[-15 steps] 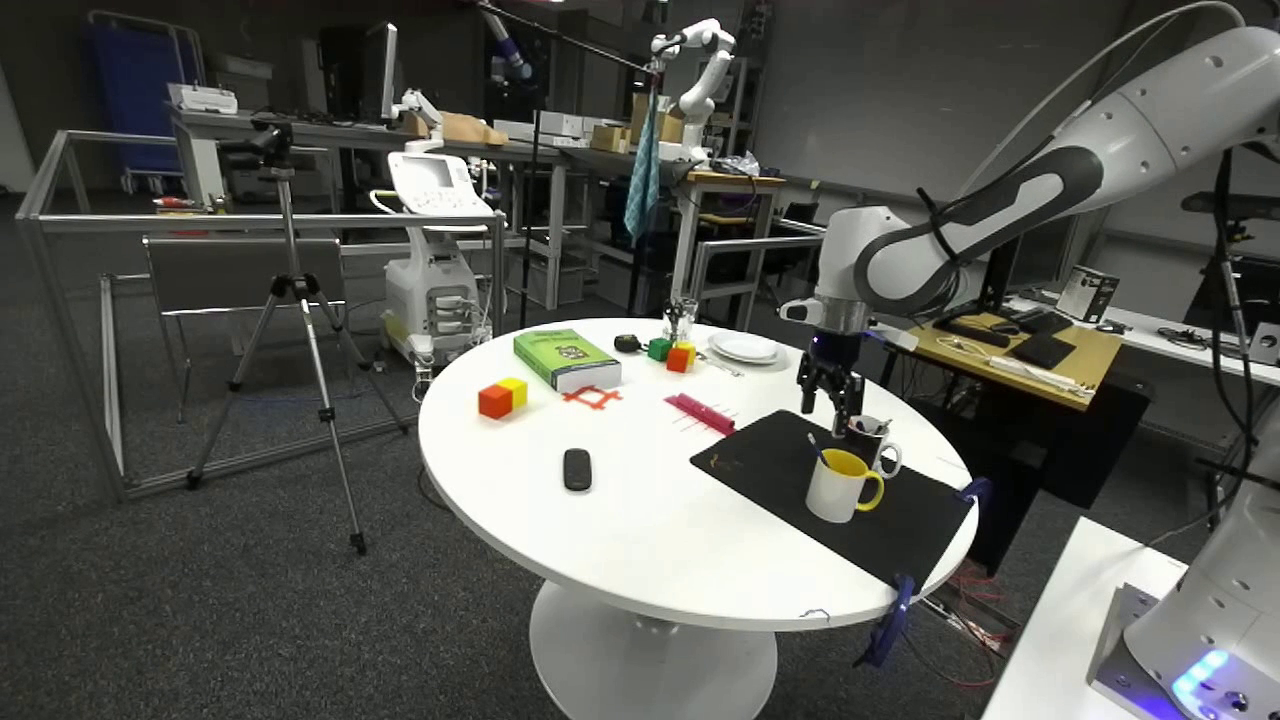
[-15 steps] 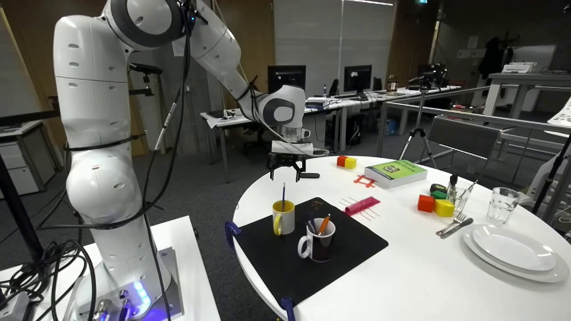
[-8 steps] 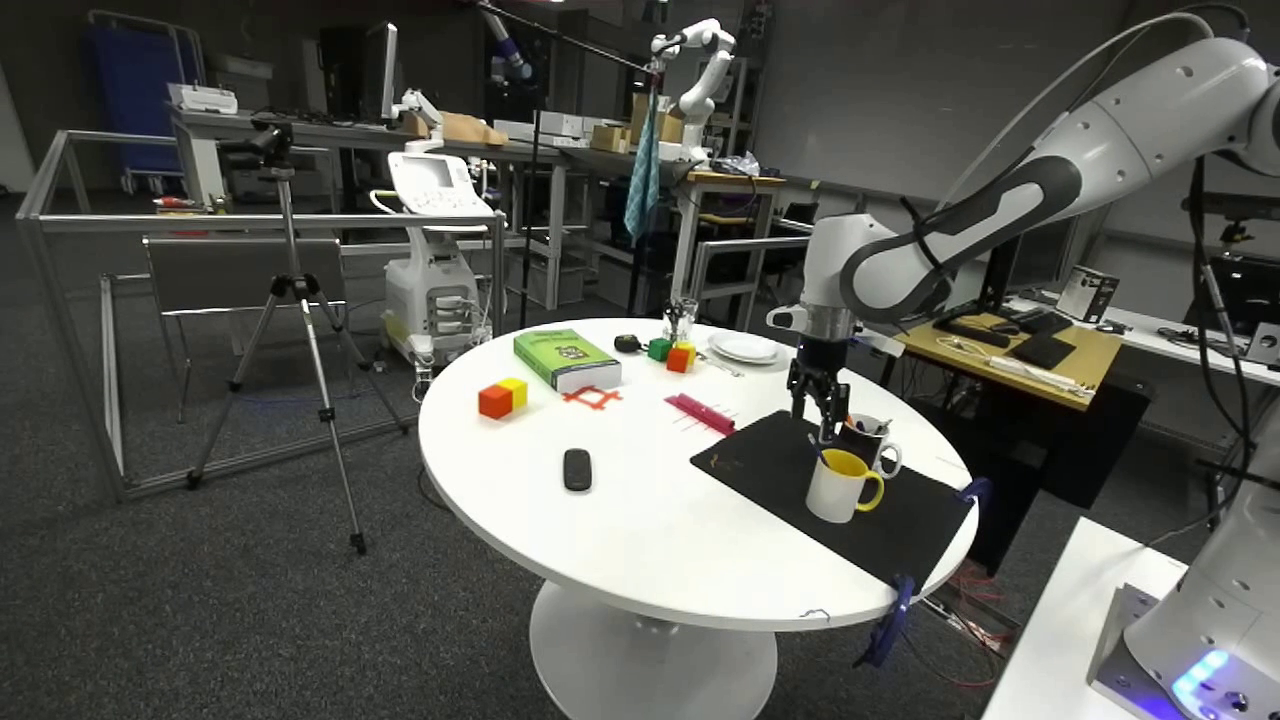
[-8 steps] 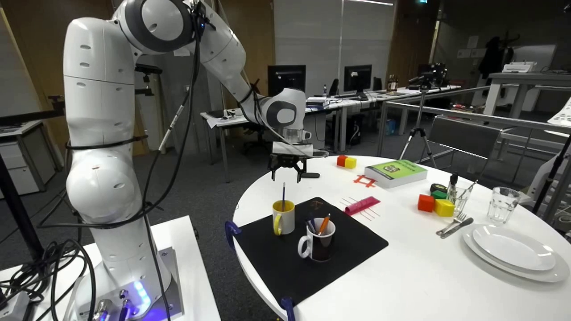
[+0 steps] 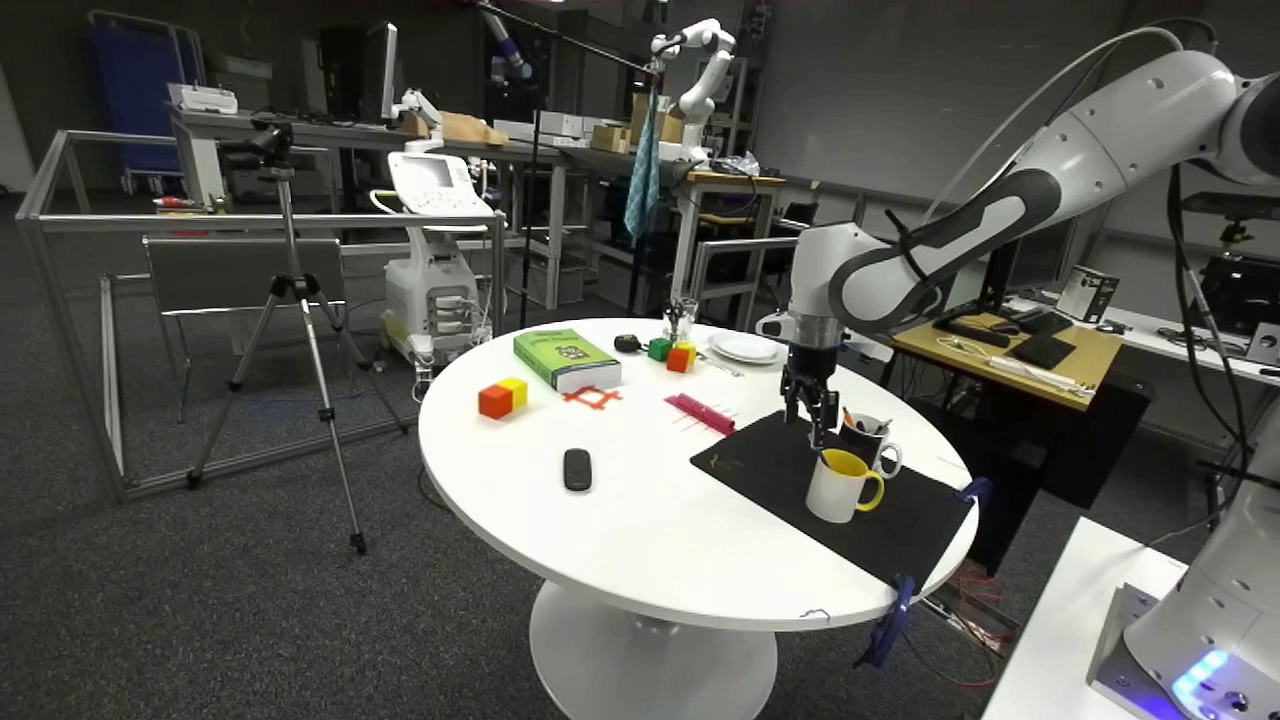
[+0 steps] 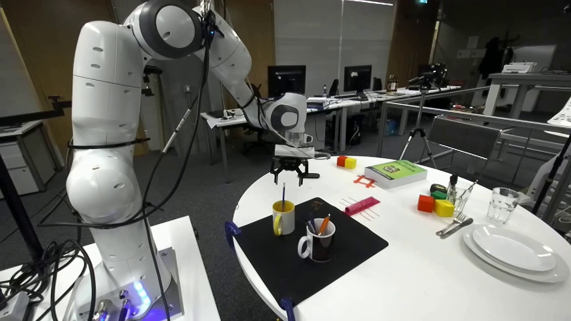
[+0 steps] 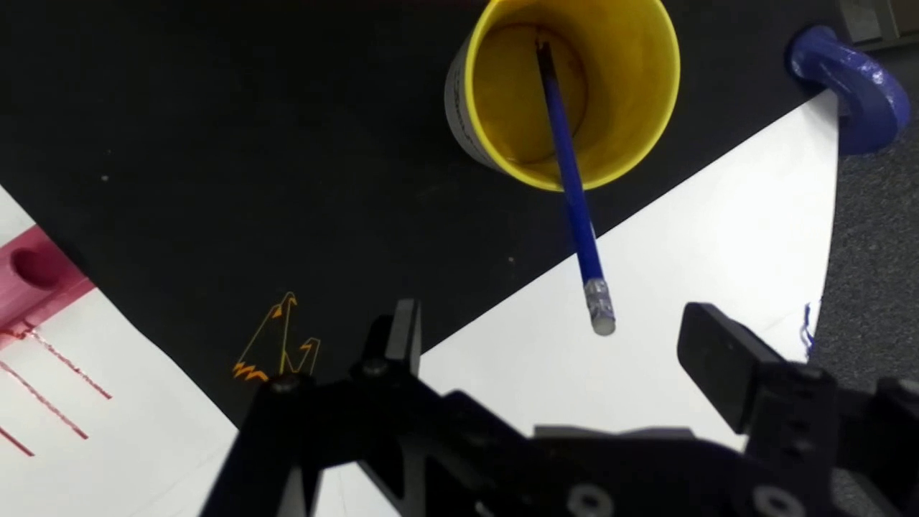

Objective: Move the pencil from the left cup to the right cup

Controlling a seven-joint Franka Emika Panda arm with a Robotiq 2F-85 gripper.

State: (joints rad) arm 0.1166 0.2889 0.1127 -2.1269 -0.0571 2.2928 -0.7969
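Pencil [image 7: 573, 185], blue: aslant in the yellow mug [image 6: 288, 220], propped on its rim, with the eraser end out toward the tool [image 6: 288, 183]. Tool: spread well apart at the jaws, without a grip on the pencil; eraser end ahead of the gap, nearer one jaw than the other, depth unclear. Probable hazards, by cause: a knock to the pencil on approach, from that off-centre line, with a slide along the rim to follow. A grasp on air, from stopping short. A tip of the yellow mug, from a low jaw against the rim. A swivel, from a pinch at the eraser alone. Last, a jam at the dark mug [image 6: 322, 249], near by on the same mat [image 6: 357, 240], from the pens [image 6: 324, 224] inside.
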